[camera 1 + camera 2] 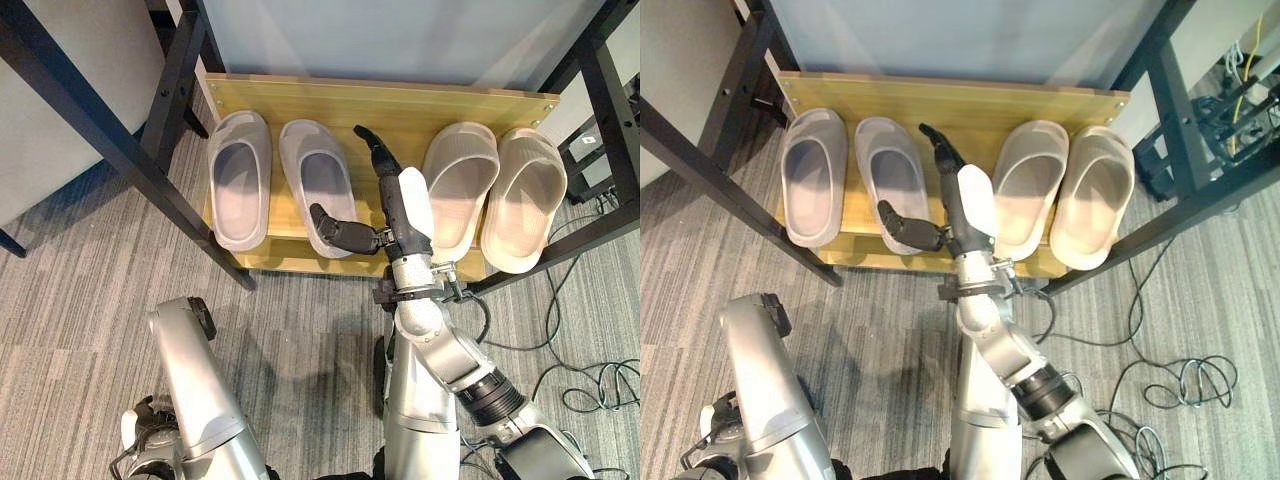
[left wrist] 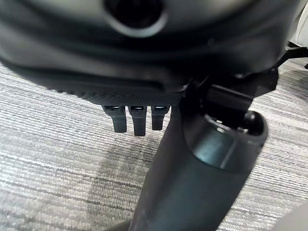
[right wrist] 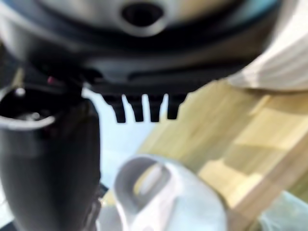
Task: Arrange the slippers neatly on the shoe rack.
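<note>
Reaching over the shoe rack (image 1: 380, 105), our right hand (image 1: 398, 205) sits in the gap between the two pairs, fingers straight and spread apart, thumb out to the left, holding nothing. The thumb tip lies over the near left part of the inner grey slipper (image 1: 318, 180); we can't tell if it touches.

All four slippers are on the wooden shelf: outer grey slipper (image 1: 240, 175) far left, its mate just beside it, then the inner beige slipper (image 1: 458, 180) and the outer beige slipper (image 1: 522, 195) on the right. We judge the task close to finished, with only straightening left.

To do it well we'd nudge with flat fingers against a sidewall, pushing slowly. The beige heels overhang the near edge of the shelf, so they need sliding farther in, not sideways, or they could tip off.

The slippers look like moulded foam, smooth, thick-soled and rounded, with wide open-toe straps; probably light and a bit grippy on the smooth pale wood. The floor (image 1: 80, 300) is grey ribbed carpet.

Our left hand (image 2: 137, 118) hangs low over the carpet, fingers straight, empty.
</note>
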Available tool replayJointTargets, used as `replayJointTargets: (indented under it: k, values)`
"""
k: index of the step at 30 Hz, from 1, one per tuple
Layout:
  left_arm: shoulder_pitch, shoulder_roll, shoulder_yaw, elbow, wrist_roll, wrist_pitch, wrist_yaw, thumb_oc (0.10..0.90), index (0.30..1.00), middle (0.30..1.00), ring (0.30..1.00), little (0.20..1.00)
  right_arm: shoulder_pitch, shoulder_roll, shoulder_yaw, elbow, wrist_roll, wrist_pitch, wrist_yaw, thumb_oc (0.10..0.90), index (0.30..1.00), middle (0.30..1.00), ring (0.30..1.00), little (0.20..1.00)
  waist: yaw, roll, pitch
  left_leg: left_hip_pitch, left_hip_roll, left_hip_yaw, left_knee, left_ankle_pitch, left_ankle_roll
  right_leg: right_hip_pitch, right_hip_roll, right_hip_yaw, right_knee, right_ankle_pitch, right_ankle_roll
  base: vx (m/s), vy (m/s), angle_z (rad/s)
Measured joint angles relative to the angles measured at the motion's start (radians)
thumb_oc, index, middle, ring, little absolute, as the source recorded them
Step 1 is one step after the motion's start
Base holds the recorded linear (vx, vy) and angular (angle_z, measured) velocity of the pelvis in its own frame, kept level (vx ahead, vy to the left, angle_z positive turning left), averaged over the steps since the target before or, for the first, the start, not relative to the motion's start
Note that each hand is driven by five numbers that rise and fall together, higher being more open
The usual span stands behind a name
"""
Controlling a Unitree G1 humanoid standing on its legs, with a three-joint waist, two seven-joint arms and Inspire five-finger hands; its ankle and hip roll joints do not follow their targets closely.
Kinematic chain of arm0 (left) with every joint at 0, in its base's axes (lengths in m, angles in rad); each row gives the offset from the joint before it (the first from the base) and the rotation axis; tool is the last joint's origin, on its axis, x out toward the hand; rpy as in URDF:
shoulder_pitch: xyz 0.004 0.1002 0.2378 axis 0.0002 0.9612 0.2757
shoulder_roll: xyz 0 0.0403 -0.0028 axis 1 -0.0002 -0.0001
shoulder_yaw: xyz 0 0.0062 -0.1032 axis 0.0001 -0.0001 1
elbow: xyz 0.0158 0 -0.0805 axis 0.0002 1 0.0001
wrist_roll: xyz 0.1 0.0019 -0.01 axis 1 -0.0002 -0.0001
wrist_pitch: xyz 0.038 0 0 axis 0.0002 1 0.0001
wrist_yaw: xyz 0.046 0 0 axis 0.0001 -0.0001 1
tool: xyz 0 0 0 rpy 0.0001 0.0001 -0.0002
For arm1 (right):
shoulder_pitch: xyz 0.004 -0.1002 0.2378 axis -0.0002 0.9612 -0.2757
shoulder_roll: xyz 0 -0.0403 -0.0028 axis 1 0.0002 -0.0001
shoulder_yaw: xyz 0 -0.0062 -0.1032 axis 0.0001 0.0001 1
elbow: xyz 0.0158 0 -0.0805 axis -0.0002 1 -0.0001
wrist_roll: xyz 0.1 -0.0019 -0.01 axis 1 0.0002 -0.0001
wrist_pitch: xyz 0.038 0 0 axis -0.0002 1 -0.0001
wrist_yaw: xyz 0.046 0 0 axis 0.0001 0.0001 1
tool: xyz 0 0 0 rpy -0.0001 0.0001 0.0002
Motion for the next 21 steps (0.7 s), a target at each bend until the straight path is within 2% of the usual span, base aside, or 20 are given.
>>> replayJointTargets:
  k: [8,21]
  values:
    - [0.000,0.001,-0.001,-0.004,-0.001,-0.001,-0.001,0.800,0.900,0.900,0.900,0.900,0.006,0.003,0.026,-0.005,0.121,-0.008,0.090,0.800,0.900,0.900,0.900,0.900,0.000,0.000,0.000,-0.004,0.000,0.000,0.000,0.000,0.000,0.000,0.000,-0.001,0.000,0.000,0.000,0.00,0.000,0.00]
    - [0.004,0.002,0.000,-0.007,-0.003,0.000,-0.005,0.800,0.900,0.900,0.900,0.900,0.018,0.012,0.035,-0.004,0.214,-0.030,0.129,0.800,0.900,0.900,0.900,0.900,0.000,-0.001,0.000,-0.004,0.000,0.001,0.001,0.000,0.000,0.003,0.001,0.000,0.000,0.000,0.000,0.00,0.000,0.00]
